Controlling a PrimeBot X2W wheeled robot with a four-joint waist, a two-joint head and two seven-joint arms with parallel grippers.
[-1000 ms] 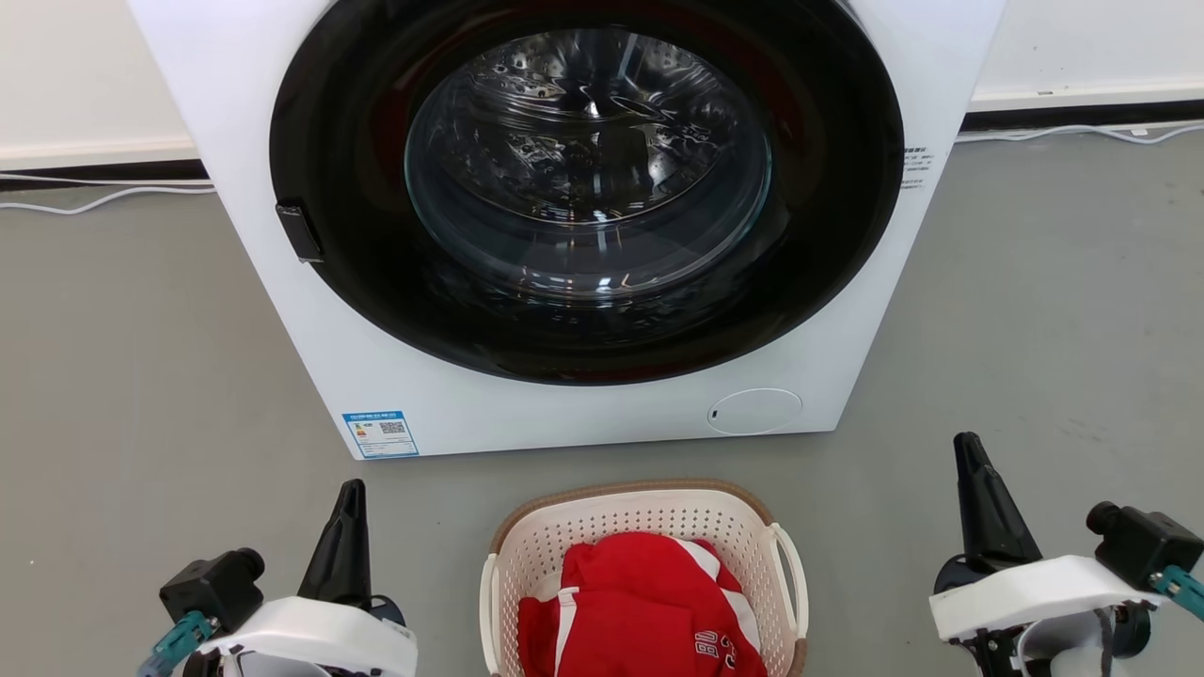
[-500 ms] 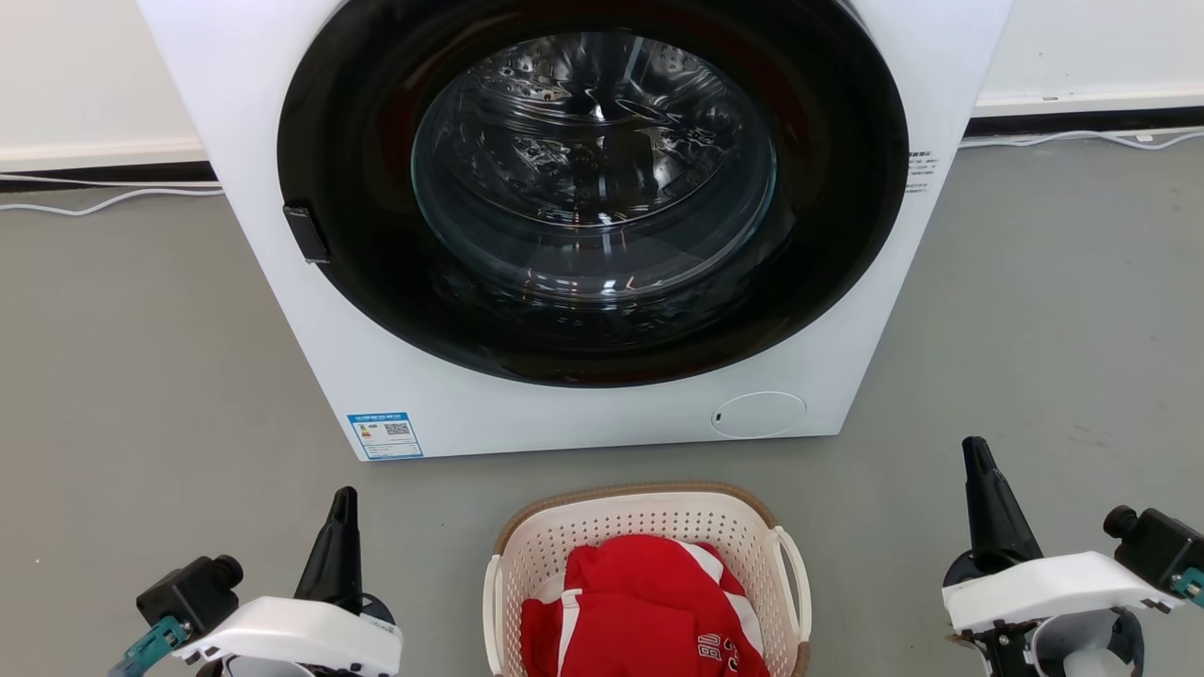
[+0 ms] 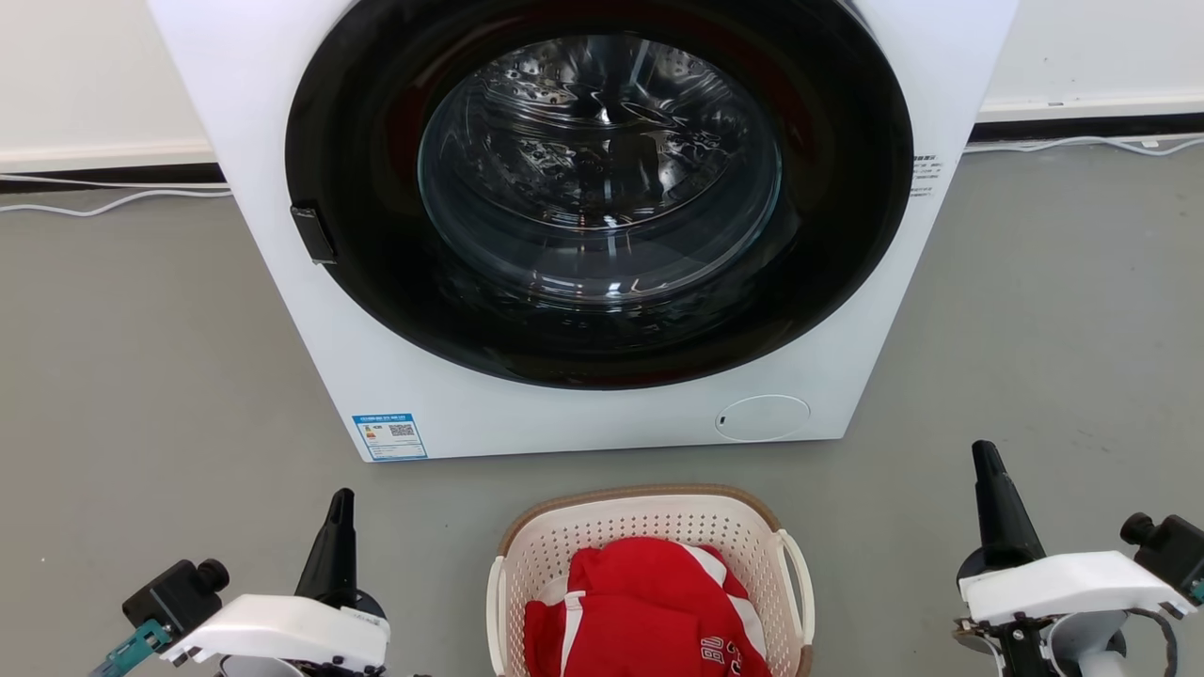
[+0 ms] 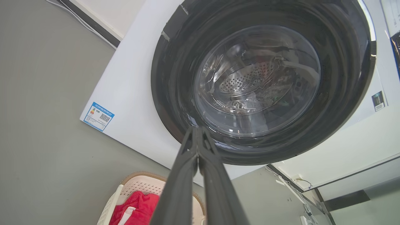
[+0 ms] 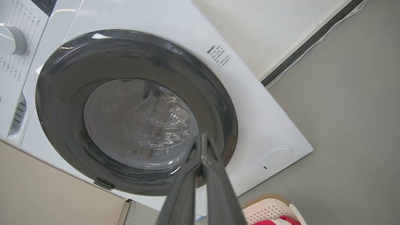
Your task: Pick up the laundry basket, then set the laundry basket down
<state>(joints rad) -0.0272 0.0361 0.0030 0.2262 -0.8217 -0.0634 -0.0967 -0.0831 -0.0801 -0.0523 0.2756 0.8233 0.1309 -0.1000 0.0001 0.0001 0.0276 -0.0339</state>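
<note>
- The cream-white perforated plastic laundry basket (image 3: 649,520) with a brown woven-look rim sits at the bottom centre of the head view. It stands on the grey floor (image 3: 141,376) just below the white front-loading washing machine (image 3: 395,376) and holds a red garment (image 3: 649,611).
- The left gripper (image 3: 340,496), at lower left, is clenched on nothing. It sits lower and further left than a second ago.
- The right gripper (image 3: 984,451), at lower right, is also pinched empty and has kept its height.
- The basket has barely shifted.

Head camera looks down, 2 wrist cameras forward, sharing the washer (image 3: 564,428).
</note>
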